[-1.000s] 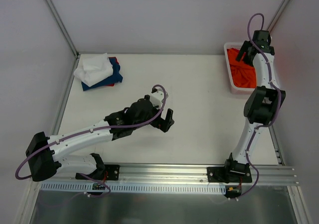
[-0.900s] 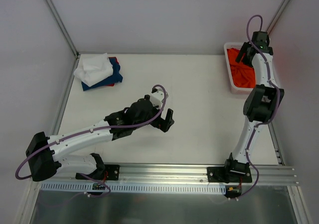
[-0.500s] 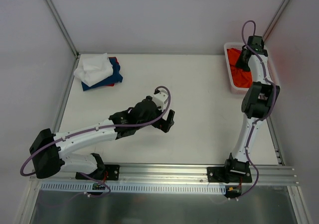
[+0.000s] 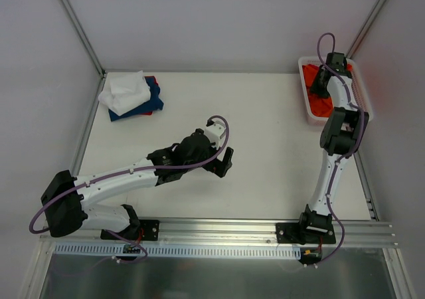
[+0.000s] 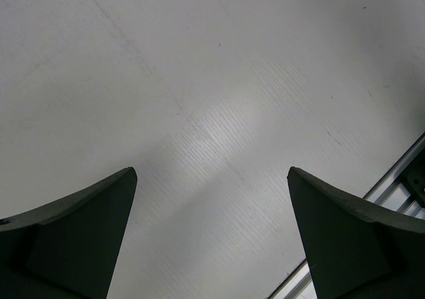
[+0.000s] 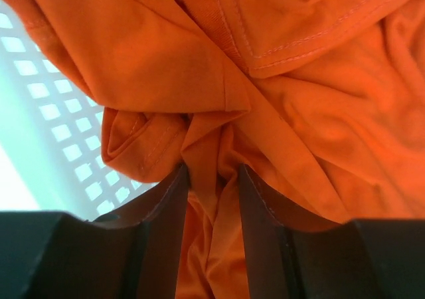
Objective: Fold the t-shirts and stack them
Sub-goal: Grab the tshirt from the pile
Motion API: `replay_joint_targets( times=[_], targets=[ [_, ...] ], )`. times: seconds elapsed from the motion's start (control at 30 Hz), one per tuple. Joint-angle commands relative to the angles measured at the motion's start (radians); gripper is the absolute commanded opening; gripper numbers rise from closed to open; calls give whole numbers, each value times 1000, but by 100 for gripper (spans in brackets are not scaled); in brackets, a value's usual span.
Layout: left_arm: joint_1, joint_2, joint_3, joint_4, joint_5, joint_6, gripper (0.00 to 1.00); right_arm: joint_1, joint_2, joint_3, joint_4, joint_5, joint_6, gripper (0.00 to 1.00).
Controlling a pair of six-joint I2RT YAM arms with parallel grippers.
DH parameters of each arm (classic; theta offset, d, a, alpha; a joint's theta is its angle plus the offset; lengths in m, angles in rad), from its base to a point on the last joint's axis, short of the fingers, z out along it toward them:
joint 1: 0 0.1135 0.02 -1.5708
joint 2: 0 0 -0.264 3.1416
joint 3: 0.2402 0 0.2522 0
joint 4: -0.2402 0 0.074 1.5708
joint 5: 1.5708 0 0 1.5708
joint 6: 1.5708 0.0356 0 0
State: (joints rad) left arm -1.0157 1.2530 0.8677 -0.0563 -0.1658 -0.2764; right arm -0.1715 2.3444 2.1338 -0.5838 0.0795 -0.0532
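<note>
A crumpled bright orange t-shirt lies in the white mesh basket at the far right. My right gripper reaches down into the basket, and its fingers are closing on a bunched fold of the orange cloth. At the far left sits a pile of folded t-shirts, a white one on top of a navy one, with a crimson-pink edge showing. My left gripper hovers open over the bare table in the middle, holding nothing.
The basket's mesh wall is close on the left of my right fingers. A metal rail runs along the near edge. Walls and frame posts enclose the table on three sides.
My right gripper has dropped further into the basket and its fingers have partly closed on the orange cloth. The left arm has shifted only slightly.
</note>
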Motion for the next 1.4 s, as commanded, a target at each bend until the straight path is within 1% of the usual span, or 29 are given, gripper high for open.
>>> replay_joint_targets(
  times=[0.0, 0.13, 0.2, 0.23, 0.3, 0.33, 0.37, 0.4, 0.57, 0.7, 0.9, 0.93, 1.1, 1.17, 1.27, 1.3, 1.37],
  targets=[
    [-11, 5, 20, 24, -12, 17, 99, 1, 12, 14, 25, -33, 10, 40],
    [-11, 14, 25, 24, -12, 17, 99, 1, 12, -12, 45, -38, 13, 38],
    [-11, 16, 24, 24, -11, 17, 99, 3, 12, -25, 48, -38, 12, 34],
    [-11, 17, 25, 24, -11, 17, 99, 1, 9, -28, 52, -40, 10, 26],
    [-11, 19, 25, 24, -8, 14, 99, 3, 3, -41, 55, -32, 12, 18],
    [-11, 20, 24, 24, -8, 13, 99, 3, -2, -46, 56, -32, 15, 9],
    [-9, 22, 25, 24, -5, 11, 99, 1, -5, -52, 56, -32, 18, 6],
    [-11, 22, 25, 24, -5, 9, 99, 1, -14, -57, 58, -32, 19, 0],
    [-11, 14, 16, 24, 2, -3, 99, 7, -72, -107, 79, -15, 27, 0],
    [-11, 10, 10, 24, -3, -4, 99, 18, -157, -146, 98, 8, 32, 0],
    [-11, -10, -1, 24, -12, -12, 99, 64, -338, -146, 81, 57, -13, 0],
    [-11, -13, -2, 24, -12, -14, 99, 75, -394, -149, 76, 62, -16, 0],
    [-11, -29, -10, 26, -20, -18, 99, 112, -571, -164, 64, 69, -22, 0],
    [-11, -27, -12, 26, -21, -21, 99, 144, -659, -169, 56, 80, -36, 0],
    [-11, -32, -15, 26, -21, -26, 99, 208, -746, -163, 36, 95, -66, 0],
    [-11, -30, -16, 26, -21, -26, 99, 228, -810, -158, 35, 97, -74, 0],
    [-11, -30, -18, 26, -24, -30, 99, 303, -879, -158, 35, 115, -106, 0]
  ],
)
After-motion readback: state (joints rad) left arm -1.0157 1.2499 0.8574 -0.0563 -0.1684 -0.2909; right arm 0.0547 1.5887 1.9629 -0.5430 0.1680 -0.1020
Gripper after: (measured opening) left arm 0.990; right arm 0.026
